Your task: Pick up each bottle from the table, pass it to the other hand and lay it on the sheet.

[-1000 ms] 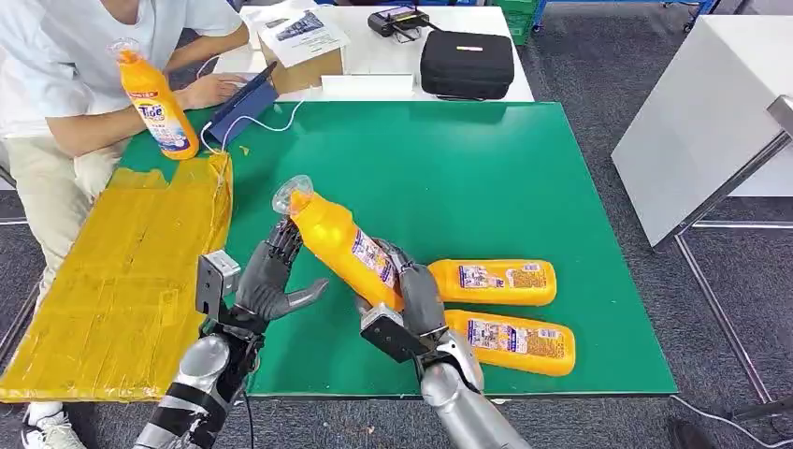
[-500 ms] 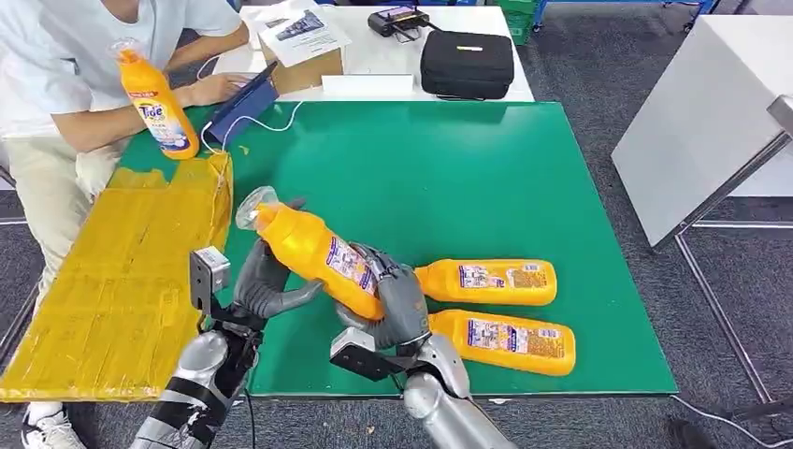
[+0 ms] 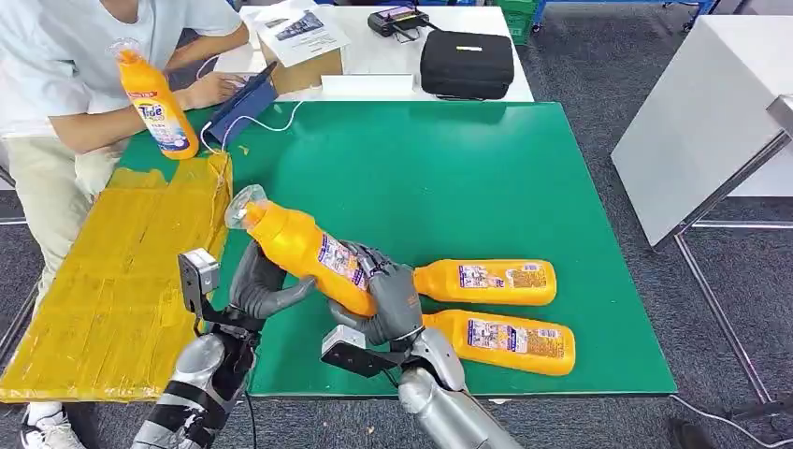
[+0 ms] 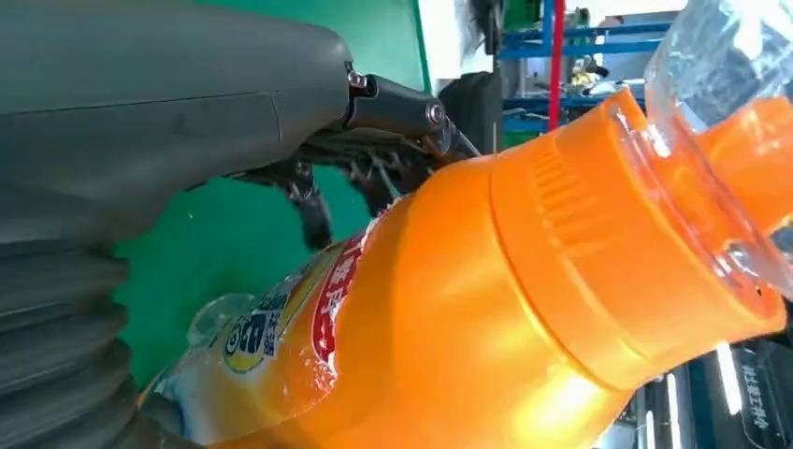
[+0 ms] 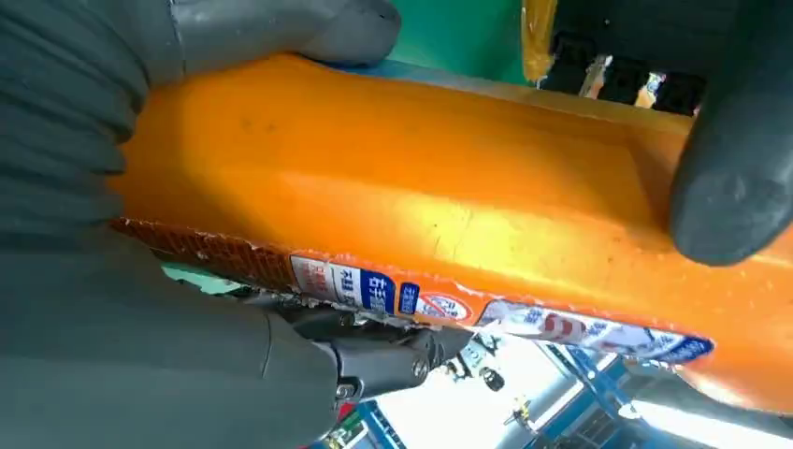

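Observation:
My right hand (image 3: 391,301) grips an orange detergent bottle (image 3: 307,251) by its lower body and holds it tilted above the green table (image 3: 449,178), clear cap up and towards the left. The right wrist view has the bottle (image 5: 421,196) clamped between thumb and fingers (image 5: 739,159). My left hand (image 3: 257,285) is cupped under the bottle's upper part, thumb spread beneath it and fingers behind. In the left wrist view the bottle (image 4: 468,309) lies between thumb (image 4: 168,103) and fingers, with a gap at the thumb. The yellow sheet (image 3: 122,271) lies to the left.
Two more orange bottles (image 3: 496,281) (image 3: 512,343) lie flat near the table's front right. By a person at the far left, another bottle (image 3: 157,103) stands upright beside a tablet (image 3: 243,108). A black case (image 3: 466,64) and a cardboard box (image 3: 299,58) sit on the white table behind.
My right hand has carried the bottle left, into my left hand. The left hand's fingers, first touching the neck, now sit behind the bottle's body.

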{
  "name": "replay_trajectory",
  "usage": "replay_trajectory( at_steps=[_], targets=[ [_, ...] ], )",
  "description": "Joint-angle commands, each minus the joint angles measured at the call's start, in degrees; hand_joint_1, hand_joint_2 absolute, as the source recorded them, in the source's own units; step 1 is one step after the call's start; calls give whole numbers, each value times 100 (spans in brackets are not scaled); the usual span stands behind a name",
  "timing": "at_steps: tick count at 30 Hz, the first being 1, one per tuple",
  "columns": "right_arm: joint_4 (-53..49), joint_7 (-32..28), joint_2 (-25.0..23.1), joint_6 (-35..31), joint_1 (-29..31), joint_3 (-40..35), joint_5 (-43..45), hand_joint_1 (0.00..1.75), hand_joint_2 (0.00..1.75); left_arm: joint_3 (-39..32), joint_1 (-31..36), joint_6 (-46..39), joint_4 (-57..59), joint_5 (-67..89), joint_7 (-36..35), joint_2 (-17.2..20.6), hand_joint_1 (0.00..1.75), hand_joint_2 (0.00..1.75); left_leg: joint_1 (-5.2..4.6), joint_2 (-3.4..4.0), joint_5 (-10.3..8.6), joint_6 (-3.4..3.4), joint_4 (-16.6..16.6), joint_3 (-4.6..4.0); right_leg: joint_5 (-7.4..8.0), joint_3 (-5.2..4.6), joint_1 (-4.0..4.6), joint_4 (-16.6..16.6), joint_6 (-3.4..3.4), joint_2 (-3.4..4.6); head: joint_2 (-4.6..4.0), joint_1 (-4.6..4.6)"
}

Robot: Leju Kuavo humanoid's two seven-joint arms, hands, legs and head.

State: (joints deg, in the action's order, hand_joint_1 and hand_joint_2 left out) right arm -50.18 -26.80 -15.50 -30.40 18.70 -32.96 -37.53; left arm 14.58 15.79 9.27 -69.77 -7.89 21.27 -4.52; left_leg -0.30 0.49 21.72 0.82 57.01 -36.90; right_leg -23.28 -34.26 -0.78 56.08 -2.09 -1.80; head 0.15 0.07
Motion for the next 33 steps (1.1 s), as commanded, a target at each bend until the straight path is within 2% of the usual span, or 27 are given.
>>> replay_trajectory(
  at_steps=[1,4,7,8,14,15,16,17,18,22,27,28,29,30,33],
  targets=[
    [473,-60,94,24,114,-486,-66,171,175,32,271,-60,88,-39,-41,-32,175,175,9,-12,9,-6,1,17,-10,25,7,-6,6,0,0,2],
    [481,-54,96,33,132,-489,-61,175,175,34,282,-67,93,-46,-38,-38,175,175,14,-16,22,-11,6,36,-22,47,11,-5,11,5,0,2],
    [494,-50,96,49,156,-488,-48,171,175,46,293,-68,108,-56,-34,-48,175,175,15,-19,20,-11,5,35,-21,47,12,-6,11,2,0,2],
    [499,-48,97,49,164,-487,-43,175,175,55,296,-69,110,-62,-31,-48,175,175,11,-15,11,-8,3,20,-13,29,8,-5,7,0,0,2],
    [505,-41,96,31,170,-481,-31,169,175,78,299,-75,112,-69,-27,-44,175,175,11,-17,13,-8,4,22,-15,32,8,-4,8,-2,0,2],
    [480,-57,93,-3,161,-458,4,150,175,86,303,-87,110,-66,-26,-41,175,175,12,-19,16,-8,5,28,-18,39,9,-4,9,0,0,2],
    [432,-64,97,35,147,-424,81,30,175,72,300,-135,93,-67,-5,-39,175,175,13,-18,19,-10,5,32,-19,43,10,-5,10,2,0,2],
    [283,-92,104,47,92,-334,219,0,175,27,289,-337,47,30,42,-38,175,175,15,-19,22,-11,8,35,-23,47,11,-4,10,3,0,0],
    [182,-113,118,76,57,-285,304,0,175,2,277,-491,1,128,88,-31,175,175,9,-17,11,-7,3,19,-13,28,7,-4,6,-3,0,2],
    [-1441,-97,460,404,-432,103,888,0,175,-247,126,-2238,-522,1474,335,98,175,175,12,-17,18,-8,11,20,-19,30,9,1,8,1,0,0],
    [-1762,24,542,544,-530,135,904,0,175,-310,119,-2221,-571,1465,329,129,175,175,13,-10,25,-10,11,31,-23,41,9,0,10,12,0,2],
    [-1762,24,542,544,-530,135,904,0,175,-310,119,-2221,-571,1465,329,129,175,175,5,-10,10,-7,2,12,-10,18,4,-2,7,4,0,0],
    [-1800,-95,487,459,-564,230,1015,0,175,-344,152,-2577,-502,1729,362,113,175,175,7,-17,14,-8,3,22,-16,31,5,-2,8,1,0,0],
    [-1965,-146,521,497,-596,285,1140,0,0,-392,186,-2719,-486,1835,377,142,175,175,14,-23,21,-10,9,29,-22,42,11,-2,11,-1,0,4],
    [-2783,-113,661,743,-793,493,1516,0,0,-646,390,-3837,-271,2937,341,277,175,175,10,-13,16,-7,10,16,-15,26,8,1,8,6,0,2]
  ],
)
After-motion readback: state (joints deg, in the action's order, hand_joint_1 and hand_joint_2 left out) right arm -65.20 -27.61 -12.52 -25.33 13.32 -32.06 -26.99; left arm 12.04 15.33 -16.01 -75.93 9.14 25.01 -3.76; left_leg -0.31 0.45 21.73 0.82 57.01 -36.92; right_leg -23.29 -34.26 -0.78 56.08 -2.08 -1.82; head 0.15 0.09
